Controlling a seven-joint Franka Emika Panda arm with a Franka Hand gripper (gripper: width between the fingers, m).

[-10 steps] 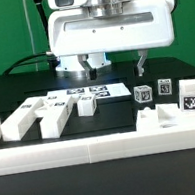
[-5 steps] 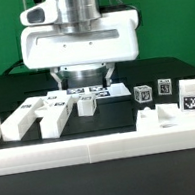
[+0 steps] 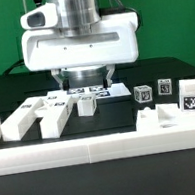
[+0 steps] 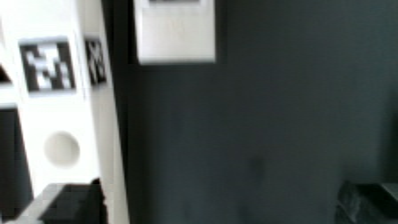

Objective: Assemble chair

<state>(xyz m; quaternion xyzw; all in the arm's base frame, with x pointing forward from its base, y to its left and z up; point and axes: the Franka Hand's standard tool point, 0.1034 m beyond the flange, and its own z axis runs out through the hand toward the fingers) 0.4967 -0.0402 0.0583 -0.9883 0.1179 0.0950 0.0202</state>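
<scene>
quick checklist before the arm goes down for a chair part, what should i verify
1. Pincer open: ok, fingertips look wide apart, though blurred.
2. Pincer empty: ok, mostly dark table shows between them.
3. Pincer centred on a part: not ok, the tagged part with a hole lies off to one side.
4. Chair parts unjoined: not ok, a tagged block already stands in the white part at the right corner.
5. Height above the parts: ok, a few centimetres.
</scene>
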